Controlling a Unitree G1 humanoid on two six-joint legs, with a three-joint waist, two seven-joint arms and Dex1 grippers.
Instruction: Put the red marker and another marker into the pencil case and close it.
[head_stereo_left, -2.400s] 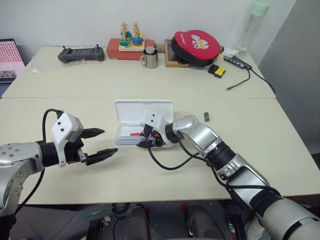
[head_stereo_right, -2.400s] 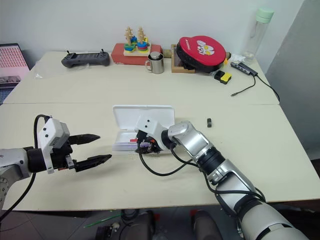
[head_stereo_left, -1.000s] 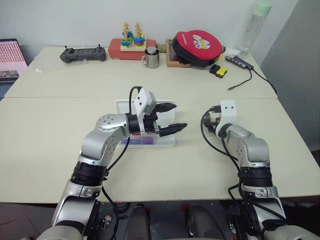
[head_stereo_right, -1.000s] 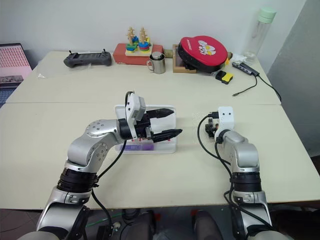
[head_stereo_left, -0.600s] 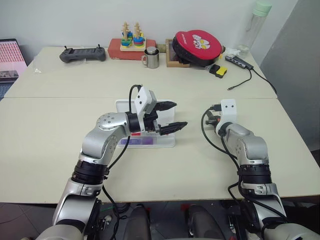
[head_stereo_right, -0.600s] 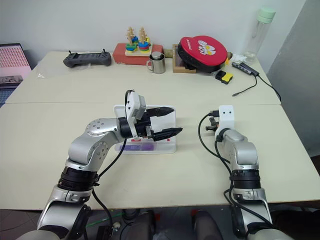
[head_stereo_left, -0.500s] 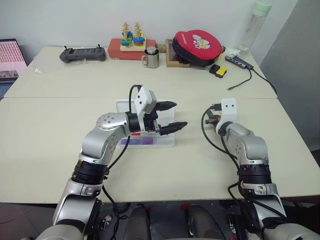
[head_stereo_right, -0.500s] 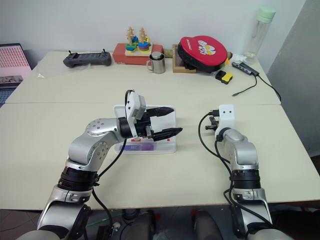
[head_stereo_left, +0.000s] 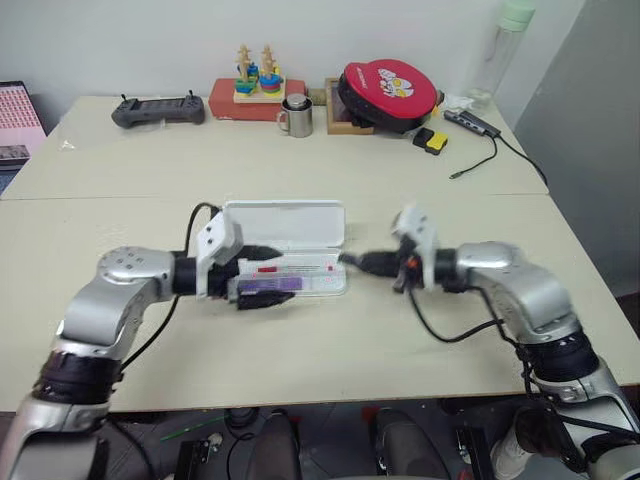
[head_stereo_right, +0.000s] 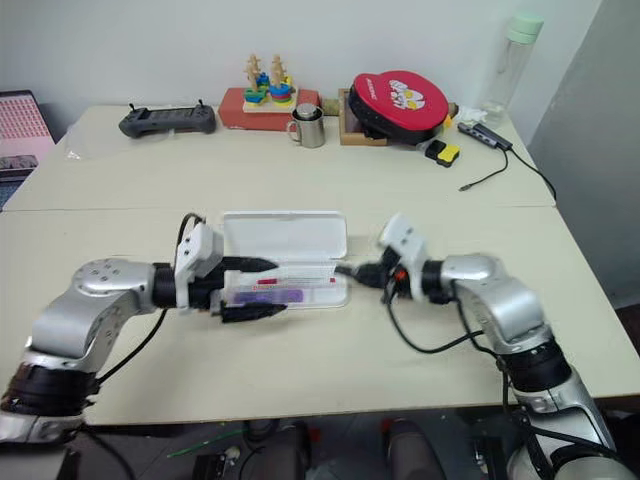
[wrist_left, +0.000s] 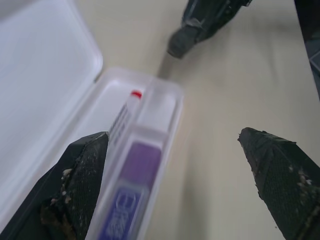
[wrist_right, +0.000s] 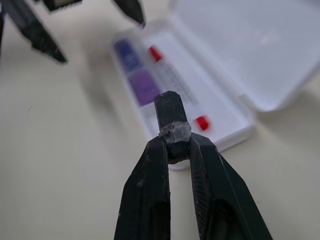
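Observation:
The white pencil case (head_stereo_left: 286, 221) lies open mid-table with its lid folded back. Inside it lie the red marker (head_stereo_left: 297, 268) and, in front of it, the purple marker (head_stereo_left: 268, 286). My left gripper (head_stereo_left: 288, 274) is open at the case's left part, one finger behind the tray and one in front of it. My right gripper (head_stereo_left: 347, 261) points left at the case's right end, shut on a small dark grey block (wrist_right: 170, 113). The left wrist view shows both markers (wrist_left: 141, 162) in the tray and the right gripper (wrist_left: 186, 39) beyond it.
Along the table's far edge stand a game controller (head_stereo_left: 155, 108), a wooden stacking toy on a red box (head_stereo_left: 255, 85), a metal mug (head_stereo_left: 295, 116), a red round case (head_stereo_left: 385, 90), a yellow-and-black item (head_stereo_left: 432, 140), a cable hub (head_stereo_left: 470, 125) and a bottle (head_stereo_left: 505, 40).
My left gripper has drawn back to the left, from the case's right part to its left part. My right gripper has swung left to the case's right end, with the dark block now in it.

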